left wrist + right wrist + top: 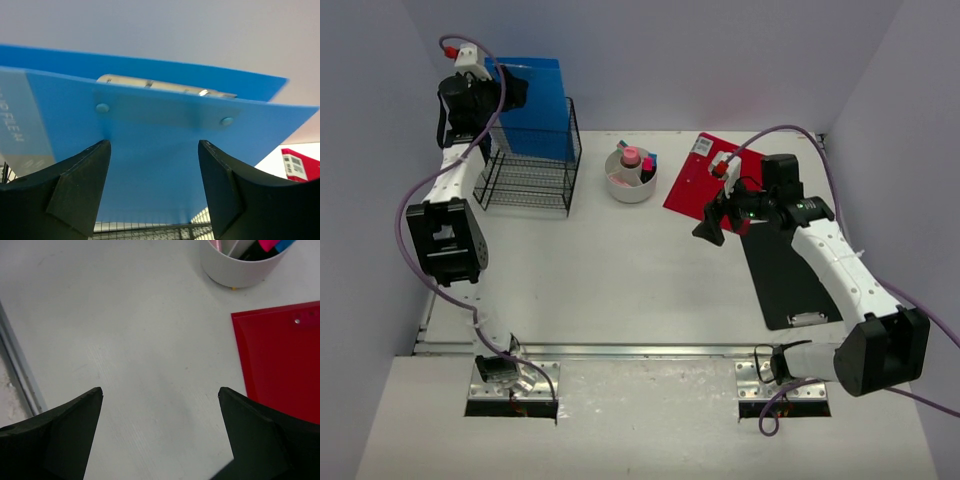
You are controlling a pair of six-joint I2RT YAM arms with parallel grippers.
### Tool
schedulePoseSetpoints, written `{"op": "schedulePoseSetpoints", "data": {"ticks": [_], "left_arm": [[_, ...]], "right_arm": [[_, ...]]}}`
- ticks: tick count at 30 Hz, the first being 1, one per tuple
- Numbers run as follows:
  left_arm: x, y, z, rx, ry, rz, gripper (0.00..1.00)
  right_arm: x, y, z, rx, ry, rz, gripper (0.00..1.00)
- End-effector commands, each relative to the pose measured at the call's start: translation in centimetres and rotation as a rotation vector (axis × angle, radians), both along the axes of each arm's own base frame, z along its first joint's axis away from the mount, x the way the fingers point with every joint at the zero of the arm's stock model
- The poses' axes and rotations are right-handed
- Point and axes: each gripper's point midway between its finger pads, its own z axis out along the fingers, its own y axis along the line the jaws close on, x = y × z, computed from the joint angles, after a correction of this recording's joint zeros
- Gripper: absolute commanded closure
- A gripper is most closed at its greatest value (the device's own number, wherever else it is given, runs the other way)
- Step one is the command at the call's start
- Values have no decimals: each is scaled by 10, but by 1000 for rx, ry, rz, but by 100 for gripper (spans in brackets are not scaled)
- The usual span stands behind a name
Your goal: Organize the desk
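The off-white desk [620, 280] carries a black wire rack [530, 180] at the back left. A blue file folder stands upright in that rack. My left gripper [505, 92] hovers at the folder's top edge. In the left wrist view its jaws [154, 142] stand open, with the blue folder [160, 170] and its metal clip just beyond them. My right gripper [712, 228] is open and empty above the bare desk [125, 340]. It sits at the front edge of a red file folder, which reappears as the red folder [280, 360] in the right wrist view.
A white cup [631, 175] of markers stands mid-back, also visible as the cup [240, 267] ahead of the right gripper. A black clipboard [785, 270] lies under the right arm. A silver rail [620, 350] runs along the front edge. Lavender walls enclose the sides.
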Motion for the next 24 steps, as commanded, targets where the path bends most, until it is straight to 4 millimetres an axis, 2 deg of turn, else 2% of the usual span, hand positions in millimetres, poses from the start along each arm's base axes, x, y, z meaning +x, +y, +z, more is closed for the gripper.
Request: {"op": "schedulePoseSetpoints", "data": {"ticks": [1, 3, 8, 12, 20, 24], "left_arm": [[-62, -26, 116, 86, -238, -63, 27], [-74, -27, 118, 131, -230, -62, 26], [-86, -26, 112, 190, -208, -52, 25], [-100, -32, 109, 198, -209, -76, 24], [-110, -21, 98, 189, -182, 4, 24], [-127, -27, 93, 161, -178, -8, 25]], "right_arm": [[36, -25, 9, -124, -197, -117, 1], [43, -28, 3, -159, -209, -114, 1], [52, -24, -2, -171, -219, -97, 1], [63, -25, -18, -235, -224, -79, 3], [75, -24, -38, -337, -263, -59, 5], [85, -19, -58, -423, -315, -39, 12]]}}
